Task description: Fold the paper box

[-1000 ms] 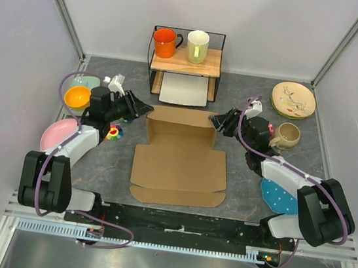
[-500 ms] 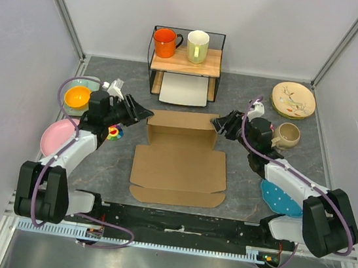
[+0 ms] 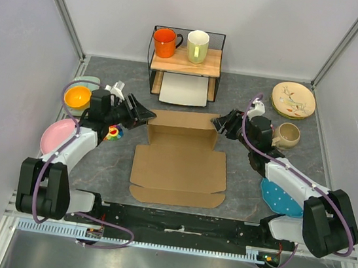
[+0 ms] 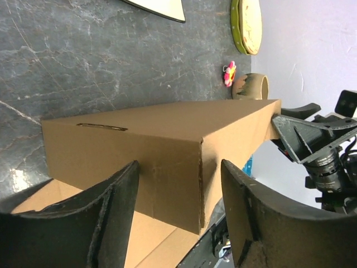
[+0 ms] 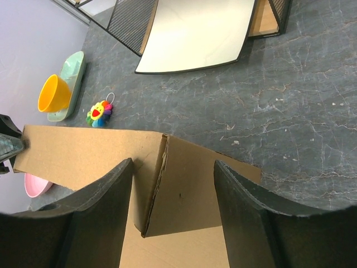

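Top external: brown cardboard paper box (image 3: 180, 164) lies mid-frame on the grey table (image 3: 250, 97), rear wall upright. Left gripper (image 3: 146, 115) and right gripper (image 3: 217, 125): jaws spread wide, released, straddling the rear corners. Versus the earlier frame: both wider, box unmoved.

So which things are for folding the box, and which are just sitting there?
For the job: paper box, left arm's fingers, right arm's fingers.

Just lying about: orange mug, yellow mug, wooden shelf, white tray, orange bowl, pink plate, flower toy, flowery plate, beige cup, blue spotted plate.
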Motion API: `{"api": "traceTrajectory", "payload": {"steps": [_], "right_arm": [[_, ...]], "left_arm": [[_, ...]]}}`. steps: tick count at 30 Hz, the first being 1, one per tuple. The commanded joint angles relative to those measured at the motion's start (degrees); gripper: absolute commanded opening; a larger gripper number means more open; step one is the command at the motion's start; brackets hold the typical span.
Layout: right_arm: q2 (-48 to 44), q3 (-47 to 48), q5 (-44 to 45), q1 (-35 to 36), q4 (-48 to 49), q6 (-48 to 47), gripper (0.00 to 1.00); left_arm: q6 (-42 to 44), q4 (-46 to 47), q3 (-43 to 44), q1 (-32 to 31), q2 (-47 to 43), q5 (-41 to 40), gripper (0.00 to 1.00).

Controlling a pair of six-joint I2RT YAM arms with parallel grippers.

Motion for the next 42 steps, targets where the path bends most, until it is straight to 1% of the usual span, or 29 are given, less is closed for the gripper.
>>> {"api": "traceTrajectory", "payload": {"steps": [1,3,6,8,9,11,12,14,15,17,18,21,23,24,27,32,35,38,39,41,42], "right_arm": [[2.36,-3.24,2.15,-0.18,-15.39,-4.85,0.65],[2.19,-3.06,2.23,-0.18,-15.48,-4.85,0.66],[2.54,-2.54,2.15,-0.26,-15.57,-4.77,0.66],[2.36,-2.36,1.97,-0.18,-15.83,-4.85,0.66],[2.28,-2.19,2.06,-0.18,-15.83,-4.77,0.66],[2.27,-2.10,1.97,-0.18,-16.01,-4.94,0.65],[2.36,-2.10,1.97,-0.18,-16.10,-4.94,0.65],[2.28,-2.18,1.88,-0.18,-16.10,-4.85,0.65],[2.27,-2.36,1.88,-0.18,-16.18,-4.94,0.65],[2.19,-2.53,2.14,-0.26,-16.19,-5.03,0.65],[2.10,-2.71,2.15,-0.18,-16.19,-5.03,0.64],[1.66,-2.98,2.23,-0.18,-16.27,-5.03,0.64],[1.13,-2.80,2.67,-0.26,-16.62,-4.94,0.68],[0.26,-1.84,2.85,-0.18,-16.80,-4.59,0.73],[-1.15,1.58,3.38,-0.26,-18.29,-3.19,0.80],[-1.24,6.60,1.80,-0.26,-18.91,-0.46,0.81],[-0.63,7.83,1.44,-0.26,-19.00,-1.33,0.76],[-0.19,6.35,1.97,-0.26,-19.17,-2.39,0.64],[-0.36,4.51,2.23,-0.26,-19.09,-2.39,0.56],[-0.62,2.31,3.02,-0.26,-18.30,-2.66,0.48],[-0.89,0.12,3.20,-0.26,-18.12,-2.57,0.48]], "left_arm": [[-4.77,4.29,0.11,-0.06,-4.23,3.54,0.69],[-5.12,4.38,1.35,-0.06,-4.06,4.24,0.71],[-5.12,5.52,2.41,-0.06,-2.48,6.18,0.71],[-4.60,5.53,1.53,-0.06,-1.86,6.45,0.69],[-3.29,4.57,1.18,-0.06,-1.08,6.45,0.62],[-1.79,3.24,-0.05,-0.06,-0.28,6.45,0.53],[-0.65,2.89,-0.66,-0.06,0.42,6.36,0.47],[0.41,1.49,-2.60,-0.06,1.21,5.66,0.42],[1.81,0.96,-3.04,-0.06,1.48,5.31,0.37],[2.87,-0.01,-4.27,0.03,2.35,3.99,0.33],[4.09,-0.36,-4.44,0.03,2.79,3.55,0.30],[5.24,-2.56,-4.36,0.12,4.38,1.96,0.25],[5.25,-2.39,-4.62,0.12,4.38,1.79,0.24],[5.25,-2.39,-4.71,0.21,4.29,1.61,0.24],[5.86,-3.00,-4.36,0.12,3.59,1.09,0.24],[6.83,-4.93,-3.57,0.12,3.06,-0.06,0.25],[6.83,-5.20,-3.83,0.12,2.97,-0.24,0.26],[6.83,-5.29,-4.09,0.12,3.23,-0.50,0.26],[6.83,-5.29,-4.18,0.12,3.32,-0.67,0.26],[6.92,-5.29,-4.62,0.12,3.50,-0.85,0.26],[7.18,-5.20,-4.88,0.12,3.76,-1.02,0.26]]}}
